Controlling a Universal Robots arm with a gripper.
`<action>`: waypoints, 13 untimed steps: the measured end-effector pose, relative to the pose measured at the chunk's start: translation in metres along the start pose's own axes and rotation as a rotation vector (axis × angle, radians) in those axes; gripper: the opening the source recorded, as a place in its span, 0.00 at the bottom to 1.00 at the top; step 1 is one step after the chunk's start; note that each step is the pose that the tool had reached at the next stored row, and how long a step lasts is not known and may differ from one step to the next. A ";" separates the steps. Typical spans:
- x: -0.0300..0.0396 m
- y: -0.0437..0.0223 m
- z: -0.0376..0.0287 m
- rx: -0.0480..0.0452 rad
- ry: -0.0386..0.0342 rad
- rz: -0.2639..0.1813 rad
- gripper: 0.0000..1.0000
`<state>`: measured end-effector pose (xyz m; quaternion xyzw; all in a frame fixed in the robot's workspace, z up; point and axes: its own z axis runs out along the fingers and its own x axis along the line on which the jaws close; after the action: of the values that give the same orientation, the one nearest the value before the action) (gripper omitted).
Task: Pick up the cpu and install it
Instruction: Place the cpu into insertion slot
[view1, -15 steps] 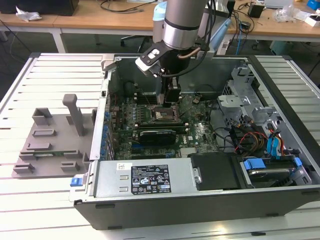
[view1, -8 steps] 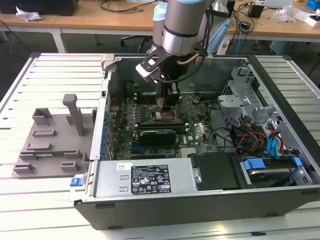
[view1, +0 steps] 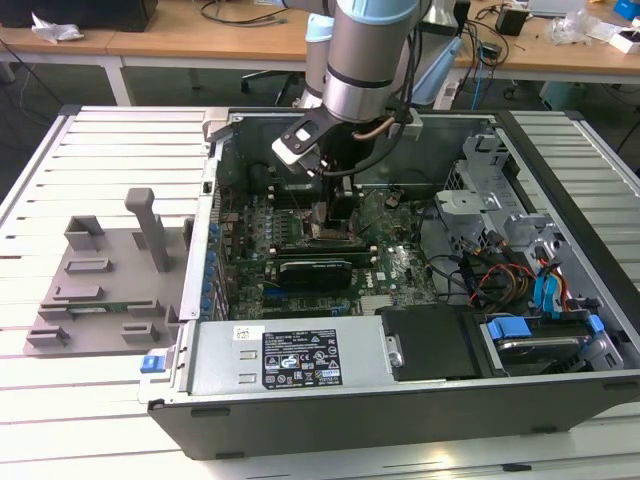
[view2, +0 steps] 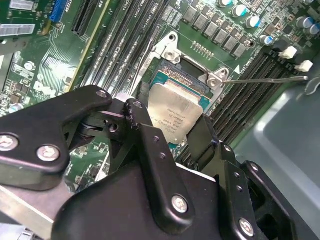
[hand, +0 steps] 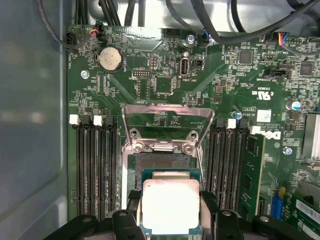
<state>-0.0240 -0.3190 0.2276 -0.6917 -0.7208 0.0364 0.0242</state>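
Install step, first wrist view: jaws pinching the cpu (hand: 170, 207) by opposite edges, held partly over the open socket (hand: 162, 162), inside the case (view1: 300, 360) at 3 o'clock of the tray (view1: 100, 290) in the exterior view; seating likely demands squared edges.

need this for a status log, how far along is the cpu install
Done: the pickup. The cpu is gripped between the jaws. In hand: it hangs just over the open socket on the board. Left: seating it. It does not look flat in the socket yet, and the load plate stands raised.
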 end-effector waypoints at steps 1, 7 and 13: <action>0.0001 0.0001 0.0015 0.0000 0.0001 0.000 0.55; 0.0008 0.0011 0.0085 0.0004 0.0013 0.021 0.55; 0.0014 0.0023 0.0165 0.0010 0.0015 0.023 0.55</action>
<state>-0.0232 -0.3178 0.2109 -0.7000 -0.7128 0.0365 0.0247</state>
